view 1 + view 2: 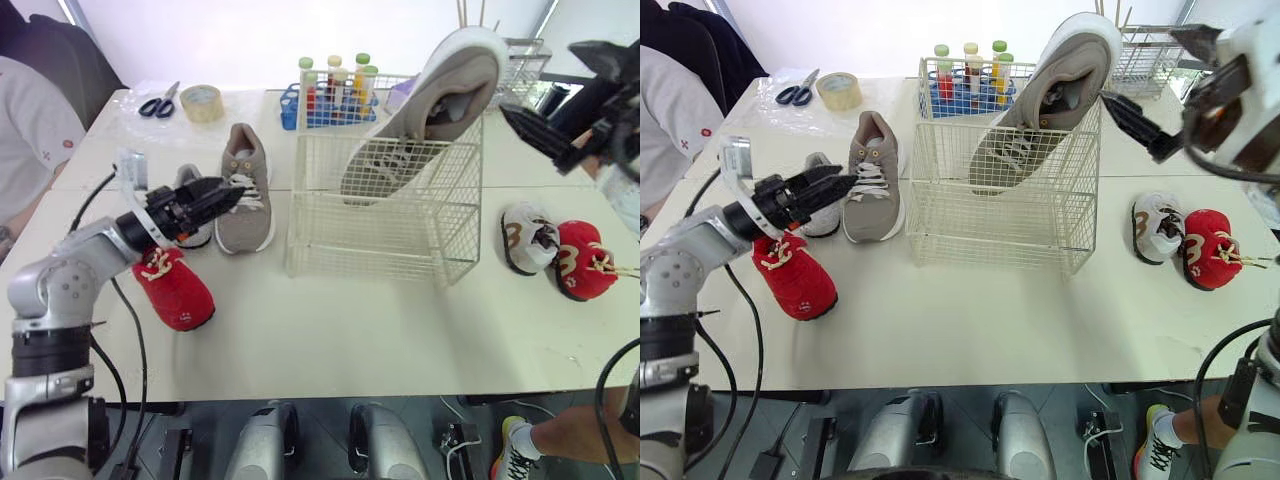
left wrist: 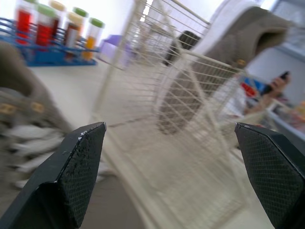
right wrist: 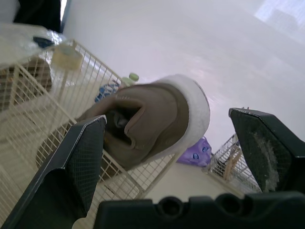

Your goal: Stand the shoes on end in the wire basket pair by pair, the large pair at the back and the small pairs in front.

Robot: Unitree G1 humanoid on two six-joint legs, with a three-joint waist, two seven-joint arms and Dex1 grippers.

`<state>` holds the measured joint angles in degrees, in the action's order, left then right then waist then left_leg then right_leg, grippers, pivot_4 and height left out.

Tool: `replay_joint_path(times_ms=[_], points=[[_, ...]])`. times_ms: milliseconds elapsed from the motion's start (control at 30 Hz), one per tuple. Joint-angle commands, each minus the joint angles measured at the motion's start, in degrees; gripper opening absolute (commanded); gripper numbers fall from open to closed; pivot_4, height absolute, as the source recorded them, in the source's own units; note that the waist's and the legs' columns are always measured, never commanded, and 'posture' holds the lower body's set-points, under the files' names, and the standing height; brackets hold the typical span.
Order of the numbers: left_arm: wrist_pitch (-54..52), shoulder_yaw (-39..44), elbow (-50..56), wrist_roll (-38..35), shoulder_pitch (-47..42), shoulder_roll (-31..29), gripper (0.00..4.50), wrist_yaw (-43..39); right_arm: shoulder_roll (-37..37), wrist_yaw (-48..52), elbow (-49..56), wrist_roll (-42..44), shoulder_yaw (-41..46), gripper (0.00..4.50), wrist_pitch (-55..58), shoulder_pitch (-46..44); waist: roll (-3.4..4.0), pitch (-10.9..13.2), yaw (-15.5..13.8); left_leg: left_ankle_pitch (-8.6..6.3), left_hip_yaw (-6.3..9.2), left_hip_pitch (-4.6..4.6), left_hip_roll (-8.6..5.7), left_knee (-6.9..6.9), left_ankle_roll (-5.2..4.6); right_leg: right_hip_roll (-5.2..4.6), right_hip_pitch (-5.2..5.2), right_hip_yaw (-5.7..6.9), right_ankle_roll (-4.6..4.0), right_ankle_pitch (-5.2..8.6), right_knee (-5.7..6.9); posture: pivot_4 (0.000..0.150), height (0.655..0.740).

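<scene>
— White table (image 1: 330, 330), current layout?
— Cream wire basket (image 1: 380, 250) at centre; one large taupe sneaker (image 1: 440, 100) stands inside it toe-down, heel above the rim. Its mate, the second taupe sneaker (image 1: 245, 232), lies flat just left of the basket. Left red small shoe (image 1: 178, 290) sits by the left arm; white small shoe (image 1: 525, 238) and right red small shoe (image 1: 585, 260) lie right of the basket.
— Gripper status?
— Left gripper (image 1: 235, 190) hovers at the flat sneaker's laces, fingers spread wide, empty. Right gripper (image 3: 164, 121) is raised beside the basket, likewise spread and empty.
— Handling?
— Probably light; soft upper, stiffer sole. Pinch the heel collar, since laces would likely slip
</scene>
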<state>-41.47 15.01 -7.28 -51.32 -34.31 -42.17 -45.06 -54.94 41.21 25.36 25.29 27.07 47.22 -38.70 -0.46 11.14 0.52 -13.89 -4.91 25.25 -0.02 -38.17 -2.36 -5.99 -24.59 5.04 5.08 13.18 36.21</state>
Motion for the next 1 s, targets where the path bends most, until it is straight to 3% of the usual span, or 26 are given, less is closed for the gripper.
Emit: replay_joint_path(times_ms=[33,133,267,400,467,567,800,1000], points=[[1.57,1.06,-1.50,3.00,-2.62,-1.65,4.50,-1.55,-2.65,1.73,-0.62,2.03,1.18,4.46,-1.34,-0.10,0.00,0.00,0.02,0.01,0.00,0.00,0.00,0.00,0.02,-0.01,0.00,0.00,0.00,0.00,-0.01,0.150,0.7371],[0.19,1.57,-0.84,3.95,-3.15,-2.75,4.50,-1.13,-4.69,3.47,-3.34,6.01,2.76,4.46,-0.36,-3.92,0.00,0.00,0.05,0.09,-0.06,0.01,-0.01,0.00,0.15,-0.09,0.00,-0.02,0.00,0.00,-0.02,0.150,0.7371],[-4.36,0.90,-6.00,6.65,-9.80,-2.88,4.50,4.86,-4.33,5.59,-9.05,21.92,3.05,4.46,7.19,-19.32,0.06,0.06,-0.03,0.07,-0.07,0.02,-0.04,-0.03,0.12,-0.17,-0.05,0.00,0.01,-0.01,0.02,0.150,0.7371],[-5.81,-1.29,-9.45,9.74,-14.12,-2.89,4.50,4.32,-4.16,9.35,-9.01,28.60,-1.81,4.46,10.77,-23.01,-0.13,-0.05,0.05,-0.01,0.12,0.02,-0.01,0.02,0.01,-0.14,0.04,0.11,0.01,-0.01,-0.02,0.150,0.7371],[-8.04,-2.69,-9.51,10.84,-15.55,-3.18,4.50,3.94,-5.41,11.47,-7.74,26.59,-5.98,4.46,9.33,-20.31,-0.13,-0.05,0.11,-0.01,0.00,0.02,-0.07,0.01,0.01,-0.26,0.04,0.10,0.02,-0.01,-0.04,0.150,0.7371],[-11.51,-0.98,-3.17,8.41,-14.05,-3.72,4.50,3.61,-6.56,8.90,-10.13,17.06,-9.20,4.46,2.71,-12.74,-0.18,-0.02,0.12,-0.01,-0.10,0.04,-0.15,-0.05,0.00,-0.44,0.03,0.11,0.06,-0.03,-0.04,0.150,0.7371],[-16.34,4.23,22.50,-0.92,-1.44,-3.02,4.50,4.92,-2.38,-0.21,-9.38,11.26,-4.22,4.46,-0.92,2.15,-0.18,0.00,-0.11,-0.01,-0.12,0.11,-0.24,-0.04,0.00,-0.65,-0.01,0.04,0.20,-0.06,-0.10,0.150,0.7371],[-14.58,2.73,29.35,-2.99,0.38,2.14,4.50,9.94,6.78,-13.38,-9.56,11.12,-1.78,4.46,-0.16,1.29,-0.18,-0.01,-0.19,0.11,-0.03,-0.05,-0.23,-0.09,0.17,-0.56,0.13,0.06,0.19,-0.07,0.01,0.150,0.7371]])
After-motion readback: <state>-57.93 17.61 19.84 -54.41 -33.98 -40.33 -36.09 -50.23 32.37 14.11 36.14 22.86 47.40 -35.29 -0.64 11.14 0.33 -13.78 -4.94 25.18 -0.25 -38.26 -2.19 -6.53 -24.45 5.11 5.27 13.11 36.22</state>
